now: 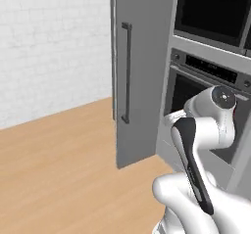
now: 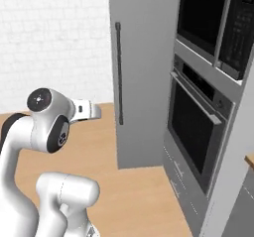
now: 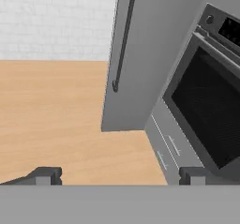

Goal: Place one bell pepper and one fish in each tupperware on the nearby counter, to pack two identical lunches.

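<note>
The two-finger gripper [image 3: 117,176] on the white arm hangs with its dark fingertips [image 3: 46,175] spread wide apart and nothing between them, above a light wooden floor [image 3: 56,120]. Just past it stands a tall, plain grey cabinet panel [image 3: 150,54] with a long dark vertical handle [image 3: 123,40]. Beside that is a grey built-in oven [image 2: 196,127] with a black glass door, a second dark-fronted appliance [image 2: 208,18] stacked above it. Furthest back runs a white brick wall [image 1: 49,47]. From here I cannot see any pepper, fish or tray.
</note>
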You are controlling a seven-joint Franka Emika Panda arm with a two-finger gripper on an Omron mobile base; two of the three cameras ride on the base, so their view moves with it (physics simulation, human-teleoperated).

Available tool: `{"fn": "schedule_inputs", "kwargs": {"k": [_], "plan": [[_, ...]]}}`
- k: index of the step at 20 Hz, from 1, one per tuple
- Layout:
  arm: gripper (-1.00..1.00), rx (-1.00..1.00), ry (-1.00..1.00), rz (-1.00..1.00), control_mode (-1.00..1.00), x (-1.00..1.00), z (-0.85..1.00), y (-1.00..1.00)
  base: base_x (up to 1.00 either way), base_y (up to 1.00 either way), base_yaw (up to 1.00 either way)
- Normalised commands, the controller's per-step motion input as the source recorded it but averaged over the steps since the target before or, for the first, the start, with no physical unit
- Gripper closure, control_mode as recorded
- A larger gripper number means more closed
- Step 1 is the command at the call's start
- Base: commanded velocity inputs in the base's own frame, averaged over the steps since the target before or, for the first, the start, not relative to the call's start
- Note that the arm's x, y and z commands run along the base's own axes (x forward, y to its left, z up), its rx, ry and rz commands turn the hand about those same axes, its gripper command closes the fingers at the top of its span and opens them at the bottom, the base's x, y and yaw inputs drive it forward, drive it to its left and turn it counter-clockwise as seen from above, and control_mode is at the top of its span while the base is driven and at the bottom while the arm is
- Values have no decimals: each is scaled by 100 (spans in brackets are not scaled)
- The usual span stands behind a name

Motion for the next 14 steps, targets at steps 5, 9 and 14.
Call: {"fn": "schedule_inputs", "kwargs": {"k": [5, 9, 14], "plan": [[-100, 0, 0, 0, 100, 0, 0, 0, 30, 100, 36], [-100, 0, 0, 0, 100, 0, 0, 0, 88, 100, 23], [-100, 0, 0, 0, 100, 0, 0, 0, 100, 100, 10]]}}
